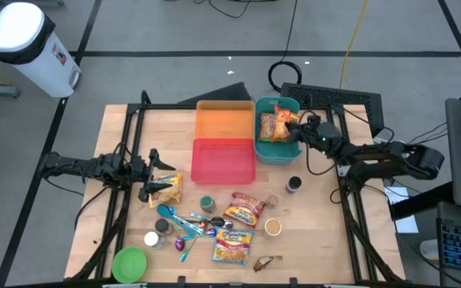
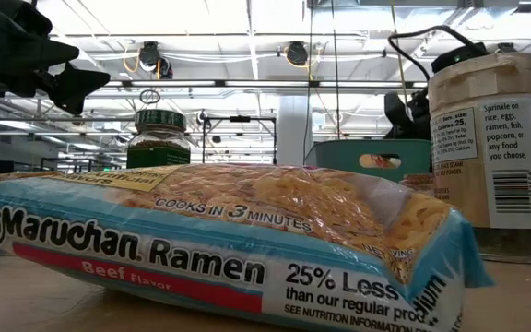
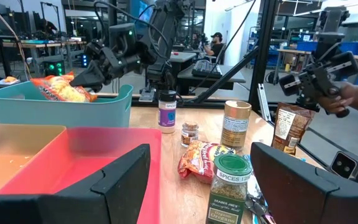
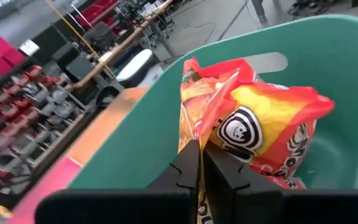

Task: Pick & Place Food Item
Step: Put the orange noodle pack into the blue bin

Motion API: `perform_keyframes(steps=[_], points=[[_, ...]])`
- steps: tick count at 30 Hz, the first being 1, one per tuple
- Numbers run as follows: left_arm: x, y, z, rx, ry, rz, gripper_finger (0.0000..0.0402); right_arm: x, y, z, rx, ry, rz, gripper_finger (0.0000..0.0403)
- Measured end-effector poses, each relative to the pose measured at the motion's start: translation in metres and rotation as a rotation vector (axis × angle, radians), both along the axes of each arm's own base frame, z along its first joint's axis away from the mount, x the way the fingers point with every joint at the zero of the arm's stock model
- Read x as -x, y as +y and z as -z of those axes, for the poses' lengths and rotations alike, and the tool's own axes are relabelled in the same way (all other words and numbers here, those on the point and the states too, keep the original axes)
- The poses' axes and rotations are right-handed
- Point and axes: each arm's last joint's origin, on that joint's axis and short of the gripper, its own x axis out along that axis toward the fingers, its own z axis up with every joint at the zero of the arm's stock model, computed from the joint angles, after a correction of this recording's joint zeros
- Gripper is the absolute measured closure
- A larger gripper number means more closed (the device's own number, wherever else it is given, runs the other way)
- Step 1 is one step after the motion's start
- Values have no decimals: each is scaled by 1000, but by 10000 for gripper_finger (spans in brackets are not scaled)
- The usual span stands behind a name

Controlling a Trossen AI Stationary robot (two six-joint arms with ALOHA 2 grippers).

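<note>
An orange-and-red snack bag (image 4: pixel 260 130) stands in the teal bin (image 1: pixel 282 154) at the table's far right. It is also visible in the high view (image 1: pixel 274 126) and rises above the bin's rim (image 3: pixel 61 90) in the left wrist view. My right gripper (image 4: pixel 201 146) is shut on it and reaches over the bin's right wall (image 1: pixel 298 122). My left gripper (image 3: pixel 201 168) waits open at the table's left (image 1: pixel 152 172), level, above a ramen pack (image 1: pixel 166 190) and touching nothing. My right gripper pinches a creased edge of the bag (image 4: pixel 191 115) between its two fingers, at the bag's upper side. The fingers come nearly level from the table's right side. The bag stands tilted in the bin, and the bin's wall hides its lower end.
An orange bin (image 1: pixel 224 120) and a red bin (image 1: pixel 223 160) lie left of the teal one. Ramen packs (image 1: pixel 244 210), spice jars (image 1: pixel 294 185), spoons and a green bowl (image 1: pixel 130 262) crowd the near half. A person's hand (image 3: pixel 347 99) shows beyond the table.
</note>
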Motion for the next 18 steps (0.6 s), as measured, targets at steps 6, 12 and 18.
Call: perform_keyframes(steps=[6, 12, 18], points=[[0, 0, 0, 0, 0, 0, 119, 1, -2, 7, 8, 68, 70, 381], [0, 0, 0, 0, 0, 0, 119, 0, -2, 7, 34, 101, 28, 307], [0, 0, 0, 0, 0, 0, 119, -11, -9, -9, 84, 70, -8, 212]])
